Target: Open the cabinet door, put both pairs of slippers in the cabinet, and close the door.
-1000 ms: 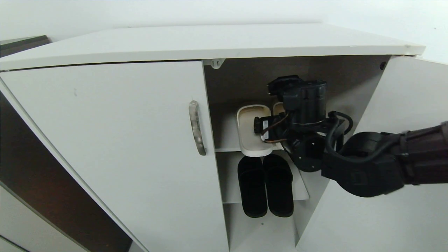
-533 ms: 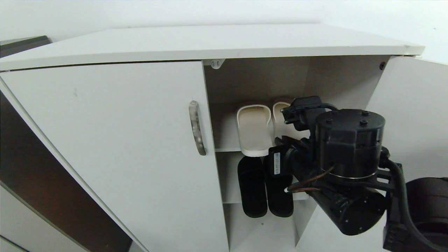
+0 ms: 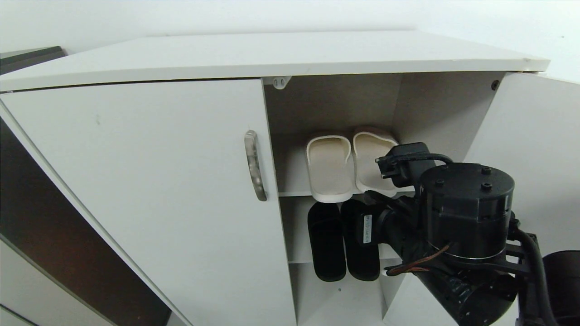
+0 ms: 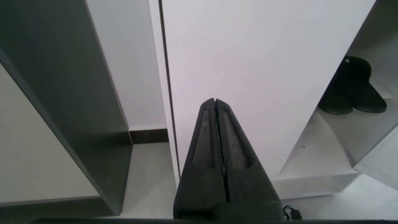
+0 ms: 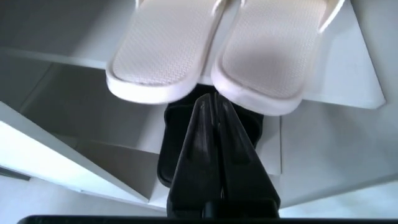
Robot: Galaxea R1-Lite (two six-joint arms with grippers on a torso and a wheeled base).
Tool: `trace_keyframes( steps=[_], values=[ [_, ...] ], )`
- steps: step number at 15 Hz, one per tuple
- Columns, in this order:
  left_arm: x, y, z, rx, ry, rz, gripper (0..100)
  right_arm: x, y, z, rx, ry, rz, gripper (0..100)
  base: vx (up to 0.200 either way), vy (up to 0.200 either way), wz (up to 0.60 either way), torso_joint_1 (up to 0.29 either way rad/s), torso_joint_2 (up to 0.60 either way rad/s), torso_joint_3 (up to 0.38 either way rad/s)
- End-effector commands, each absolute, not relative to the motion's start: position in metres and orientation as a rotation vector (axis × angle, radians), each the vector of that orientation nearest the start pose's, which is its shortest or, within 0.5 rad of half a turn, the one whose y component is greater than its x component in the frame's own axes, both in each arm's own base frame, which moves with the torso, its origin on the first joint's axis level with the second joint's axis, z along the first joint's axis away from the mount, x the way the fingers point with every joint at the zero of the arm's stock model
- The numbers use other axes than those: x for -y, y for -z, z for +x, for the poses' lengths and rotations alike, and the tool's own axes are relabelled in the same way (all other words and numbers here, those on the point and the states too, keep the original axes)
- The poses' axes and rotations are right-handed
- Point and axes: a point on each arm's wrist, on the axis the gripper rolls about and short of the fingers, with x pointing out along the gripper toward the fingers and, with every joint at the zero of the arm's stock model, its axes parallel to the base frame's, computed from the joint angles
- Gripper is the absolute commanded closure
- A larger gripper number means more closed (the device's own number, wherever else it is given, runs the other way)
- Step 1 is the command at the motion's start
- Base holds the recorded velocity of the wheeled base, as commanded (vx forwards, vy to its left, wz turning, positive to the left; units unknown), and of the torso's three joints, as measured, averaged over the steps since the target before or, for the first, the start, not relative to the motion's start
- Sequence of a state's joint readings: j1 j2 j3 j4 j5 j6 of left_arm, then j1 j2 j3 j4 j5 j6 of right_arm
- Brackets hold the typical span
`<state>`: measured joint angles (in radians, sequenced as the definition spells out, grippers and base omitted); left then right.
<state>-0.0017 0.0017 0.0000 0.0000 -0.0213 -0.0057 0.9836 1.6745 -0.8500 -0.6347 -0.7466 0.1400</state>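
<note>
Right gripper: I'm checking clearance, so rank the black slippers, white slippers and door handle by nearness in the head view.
1. Black slippers, lower pair, just ahead of the right gripper.
2. White slippers, upper pair, almost as close.
3. Door handle, off to the left.

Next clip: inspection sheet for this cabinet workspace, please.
Surface: white cabinet, right door open, left door shut.
Job's things: white slippers on upper shelf, heels overhanging its edge; black slippers on lower shelf.
Clutter: nothing seen.
End effectors: left end effector shut, empty, facing the shut door; right end effector shut, empty, in front of the shelves.
Cables: black cable and brown wires at the right wrist.
Surroundings: white wall behind; dark furniture to the left.
</note>
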Motion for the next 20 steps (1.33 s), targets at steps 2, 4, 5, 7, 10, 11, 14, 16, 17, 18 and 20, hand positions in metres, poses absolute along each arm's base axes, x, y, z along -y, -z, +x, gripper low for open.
trace_keyframes(
  steps=[2,4,5,7,10,11,14,16,17,18,20],
  values=[
    [0.0004,-0.0755,-0.0227,-0.002,0.023,-0.006,100,-0.2422,-0.2014,0.1758,-0.143,-0.235,-0.013,100,0.000,0.000,0.00,0.000,0.00,0.000],
    [0.0004,-0.0755,-0.0227,-0.002,0.023,-0.006,100,-0.2425,-0.2002,0.1739,-0.145,-0.240,-0.021,100,-0.100,0.000,0.00,-0.001,0.00,0.001],
    [0.0004,-0.0755,-0.0227,-0.002,0.023,-0.006,100,-0.2414,-0.1995,0.1732,-0.147,-0.240,-0.024,100,-0.200,0.000,0.00,0.007,0.00,0.012],
    [0.0004,-0.0755,-0.0227,-0.002,0.023,-0.006,100,-0.2417,-0.1990,0.1734,-0.148,-0.240,-0.026,100,-0.200,0.000,0.00,-0.002,0.00,0.005],
    [0.0004,-0.0755,-0.0227,-0.002,0.023,-0.006,100,-0.2407,-0.1975,0.1722,-0.152,-0.241,-0.034,100,-0.200,0.000,0.00,-0.004,0.00,0.001],
    [0.0004,-0.0755,-0.0227,-0.002,0.023,-0.006,100,-0.2403,-0.1962,0.1719,-0.155,-0.241,-0.039,100,-0.200,0.000,0.00,0.002,0.00,0.002],
    [0.0004,-0.0755,-0.0227,-0.002,0.023,-0.006,100,-0.2398,-0.1947,0.1716,-0.156,-0.241,-0.051,100,-0.200,0.000,0.00,0.001,0.00,-0.001],
    [0.0004,-0.0755,-0.0227,-0.002,0.023,-0.006,100,-0.2393,-0.1945,0.1713,-0.156,-0.241,-0.051,100,-0.200,0.000,0.00,0.005,0.00,0.000],
    [0.0004,-0.0755,-0.0227,-0.002,0.023,-0.006,100,-0.2393,-0.1945,0.1713,-0.156,-0.241,-0.051,100,-0.200,0.000,0.00,-0.007,0.00,0.007],
    [0.0004,-0.0755,-0.0227,-0.002,0.023,-0.006,100,-0.2391,-0.1951,0.1711,-0.155,-0.241,-0.046,100,-0.200,0.000,0.00,0.007,0.00,0.007],
    [0.0004,-0.0755,-0.0227,-0.002,0.023,-0.006,100,-0.2383,-0.1965,0.1707,-0.152,-0.241,-0.042,100,-0.200,0.000,0.00,0.000,0.00,0.005]
  ],
)
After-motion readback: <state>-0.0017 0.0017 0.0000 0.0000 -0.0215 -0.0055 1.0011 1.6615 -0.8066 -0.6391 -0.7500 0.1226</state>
